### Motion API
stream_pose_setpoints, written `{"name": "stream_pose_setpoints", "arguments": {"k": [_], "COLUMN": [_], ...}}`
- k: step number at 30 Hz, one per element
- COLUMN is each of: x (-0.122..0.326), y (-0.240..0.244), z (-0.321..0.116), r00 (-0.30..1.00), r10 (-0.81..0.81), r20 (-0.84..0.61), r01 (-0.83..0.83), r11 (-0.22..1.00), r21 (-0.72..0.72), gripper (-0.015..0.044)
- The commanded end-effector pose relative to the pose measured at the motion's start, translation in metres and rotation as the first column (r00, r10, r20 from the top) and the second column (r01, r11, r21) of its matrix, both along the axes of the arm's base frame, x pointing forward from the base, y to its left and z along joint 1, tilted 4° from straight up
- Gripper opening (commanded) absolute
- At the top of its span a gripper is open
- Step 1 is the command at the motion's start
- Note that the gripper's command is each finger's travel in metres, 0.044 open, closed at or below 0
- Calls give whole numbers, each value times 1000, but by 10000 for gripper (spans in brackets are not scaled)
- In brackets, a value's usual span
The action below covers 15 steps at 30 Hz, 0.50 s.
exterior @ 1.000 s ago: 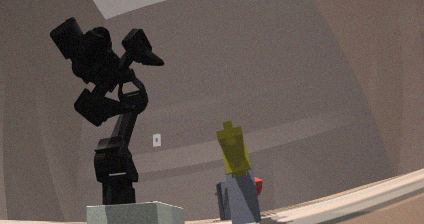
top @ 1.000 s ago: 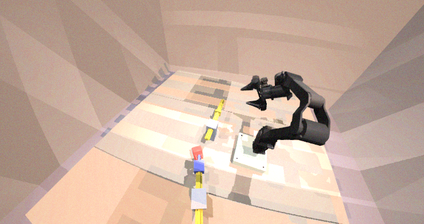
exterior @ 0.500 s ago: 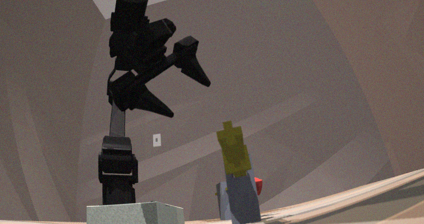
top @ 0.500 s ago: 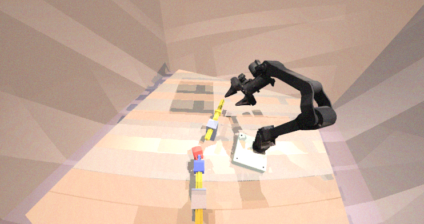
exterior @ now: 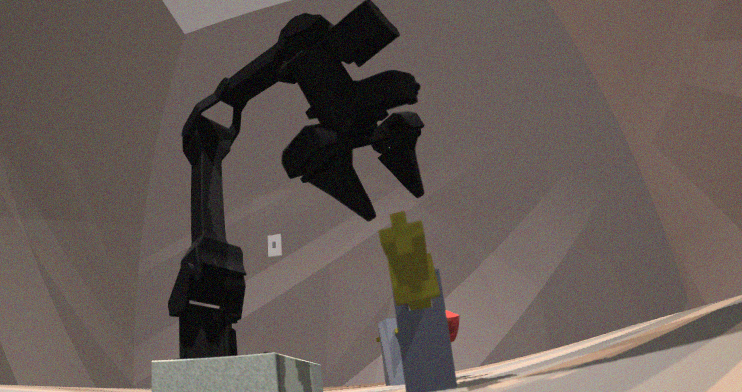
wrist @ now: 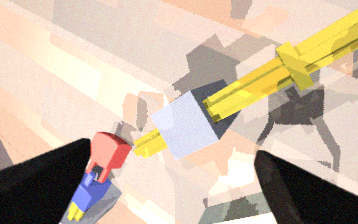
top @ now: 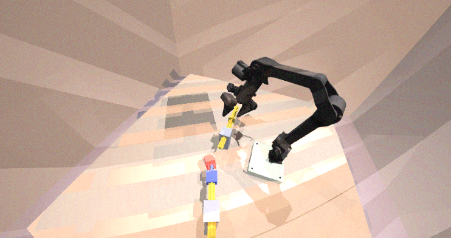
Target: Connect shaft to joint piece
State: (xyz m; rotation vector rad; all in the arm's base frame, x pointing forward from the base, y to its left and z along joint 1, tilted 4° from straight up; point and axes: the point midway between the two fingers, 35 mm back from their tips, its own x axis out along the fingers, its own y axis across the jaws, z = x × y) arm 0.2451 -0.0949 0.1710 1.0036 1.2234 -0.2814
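In the top view, the red joint piece [top: 210,161] [exterior: 452,325] [wrist: 110,149] sits at twelve o'clock of its blue mount [top: 211,176] [wrist: 91,192], near the sliding yellow shaft [top: 222,142] [exterior: 410,264] [wrist: 260,87], over whose far end, toward one o'clock, the gripper [top: 231,116] [exterior: 397,208] [wrist: 175,152] hangs wide and empty.

We see matt black, plastic-looking surfaces on the arm [top: 285,72] [exterior: 254,77] and the gripper [top: 231,116] [exterior: 397,207] [wrist: 175,152]. At about five o'clock from the gripper in the top view, the pale base plate [top: 258,170] [exterior: 212,376] looks smooth on top. The yellow sliding shaft [top: 233,112] [exterior: 410,264] [wrist: 260,85] looks like smooth plastic, as does the red joint piece [top: 209,161] [exterior: 452,325] [wrist: 110,149]. The tabletop [top: 126,186] looks like planked wood.
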Motion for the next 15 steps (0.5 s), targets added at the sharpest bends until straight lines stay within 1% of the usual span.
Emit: {"name": "stream_pose_setpoints", "arguments": {"k": [1,8,15], "x": [14,35,52], "y": [20,59,114], "z": [-3,-6,-8], "r00": [993,949,864], "r10": [109,291,449], "r20": [-47,-122,-229], "r01": [-111,-304,-489], "r11": [993,948,856], "r21": [-36,-100,-166], "gripper": [440,440,440]}}
